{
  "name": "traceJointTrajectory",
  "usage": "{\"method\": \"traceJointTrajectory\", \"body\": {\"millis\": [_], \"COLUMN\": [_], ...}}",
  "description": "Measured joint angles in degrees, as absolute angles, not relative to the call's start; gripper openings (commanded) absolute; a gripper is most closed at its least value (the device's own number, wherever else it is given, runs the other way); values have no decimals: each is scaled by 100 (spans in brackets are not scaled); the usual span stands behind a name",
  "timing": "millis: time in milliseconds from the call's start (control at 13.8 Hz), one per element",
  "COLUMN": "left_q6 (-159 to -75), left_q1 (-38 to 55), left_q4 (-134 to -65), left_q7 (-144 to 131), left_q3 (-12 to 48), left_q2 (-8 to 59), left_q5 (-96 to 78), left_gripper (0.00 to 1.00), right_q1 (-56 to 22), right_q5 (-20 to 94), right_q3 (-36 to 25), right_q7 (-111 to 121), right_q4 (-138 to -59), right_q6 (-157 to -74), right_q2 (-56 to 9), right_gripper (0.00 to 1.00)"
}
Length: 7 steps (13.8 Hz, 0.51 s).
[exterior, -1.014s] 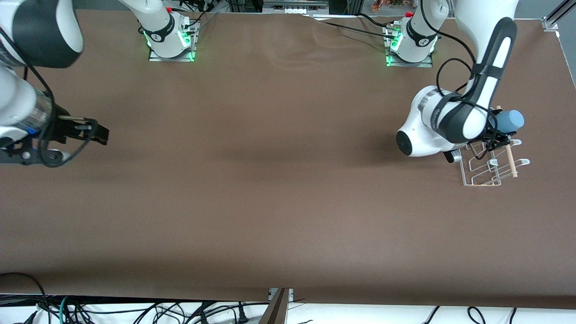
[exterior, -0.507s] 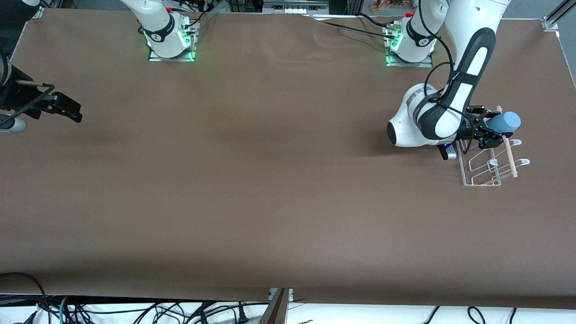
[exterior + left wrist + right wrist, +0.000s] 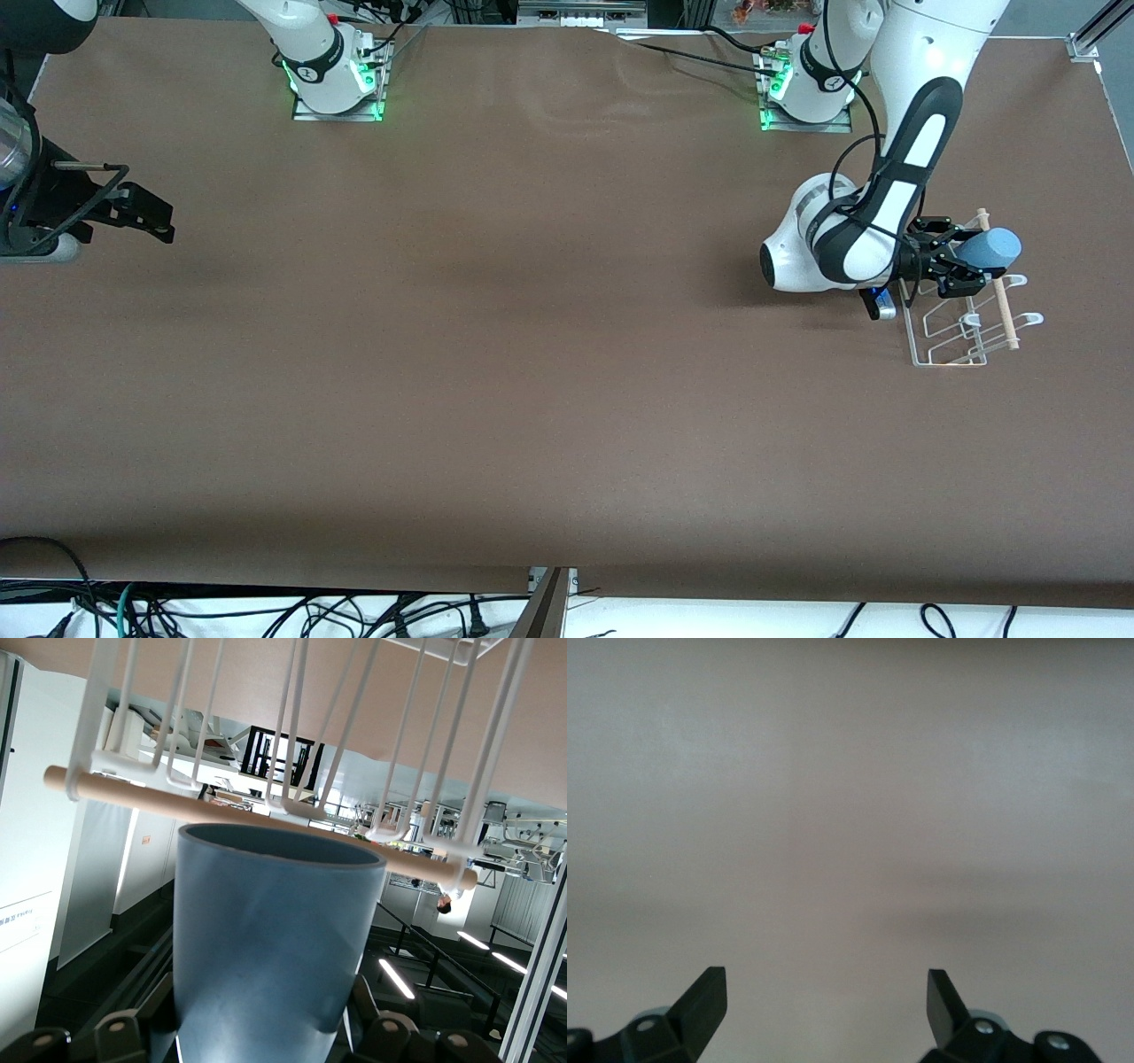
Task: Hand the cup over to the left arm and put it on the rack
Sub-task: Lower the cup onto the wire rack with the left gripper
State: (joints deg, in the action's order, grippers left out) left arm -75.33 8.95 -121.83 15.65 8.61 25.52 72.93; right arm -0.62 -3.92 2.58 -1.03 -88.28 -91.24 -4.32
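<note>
The light-blue cup lies on its side in my left gripper, which is shut on it. It is held over the end of the rack that is farther from the front camera, right beside the wooden dowel. In the left wrist view the cup fills the middle between the fingers, wider end away from the gripper, with the dowel and white rack wires just past its rim. My right gripper is open and empty over the table at the right arm's end.
The brown table holds nothing else. Both arm bases stand along the edge farthest from the front camera. Cables hang below the edge nearest that camera. The left arm's elbow hangs low beside the rack.
The right gripper has drawn back toward the right arm's end of the table. The left gripper with the cup has shifted slightly lower, closer to the rack and dowel.
</note>
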Motion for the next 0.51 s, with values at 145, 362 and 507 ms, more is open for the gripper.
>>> {"method": "traceJointTrajectory", "body": {"millis": [145, 362, 507], "left_q6": [-7537, -7564, -7659], "left_q1": [891, 877, 805], "left_q4": [-12184, -12209, -12258], "left_q7": [1489, 1427, 1369], "left_q3": [856, 853, 849], "left_q2": [2613, 2646, 2662], "left_q5": [7338, 7461, 7536], "left_gripper": [5, 5, 10], "right_q1": [-62, -61, -61], "right_q5": [-392, -392, -392], "right_q3": [259, 259, 259], "right_q7": [-98, -95, -94], "right_q4": [-8828, -8828, -8828], "right_q6": [-9127, -9135, -9139], "right_q2": [-434, -440, -443], "right_gripper": [100, 100, 100]}}
